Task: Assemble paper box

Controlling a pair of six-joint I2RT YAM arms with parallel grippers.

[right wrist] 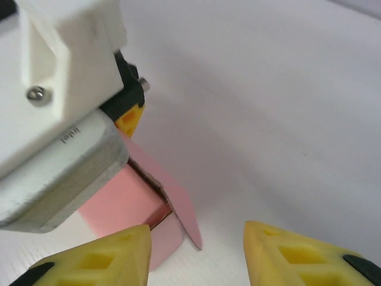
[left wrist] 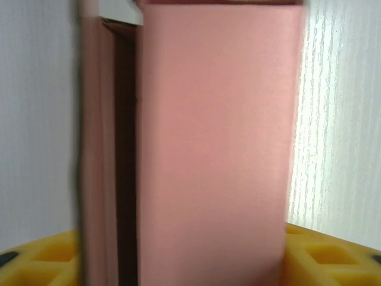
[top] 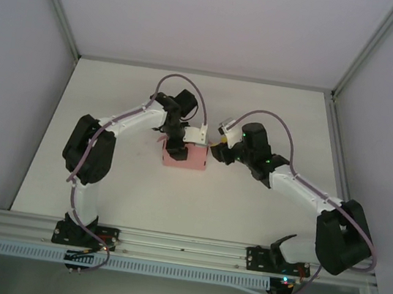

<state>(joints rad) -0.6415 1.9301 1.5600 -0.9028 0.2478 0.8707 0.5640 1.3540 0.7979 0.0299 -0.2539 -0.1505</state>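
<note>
The right gripper (right wrist: 198,255), yellow-tipped jaws spread, faces a small pink paper box (right wrist: 116,205) under a white-and-grey wrist housing (right wrist: 59,89).

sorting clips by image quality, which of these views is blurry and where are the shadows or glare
left wrist: the paper box is too close to the lens, soft with smeared edges, while the table grain beside it is sharper; right wrist: the box is fairly crisp, with a soft shadow on the table around it; top external: evenly lit, no glare, only faint shadows

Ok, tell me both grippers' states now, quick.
The left gripper is closed on the pink box.
The right gripper is open, holding nothing.
</note>
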